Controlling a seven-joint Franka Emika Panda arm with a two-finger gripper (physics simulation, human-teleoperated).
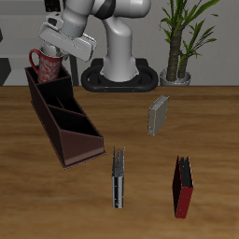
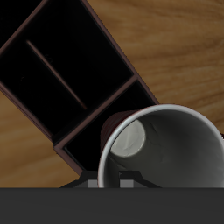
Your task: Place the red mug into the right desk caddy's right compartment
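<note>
A wood-grain desk (image 1: pixel 196 121) carries the long maroon right desk caddy (image 1: pixel 67 126), its walls sloping. The fingers (image 1: pixel 54 58) are clenched on the rim of the glossy red mug (image 1: pixel 47 65), held over the caddy's far end, above the right compartment (image 1: pixel 42 86). The mug's round interior is pale grey.
</note>
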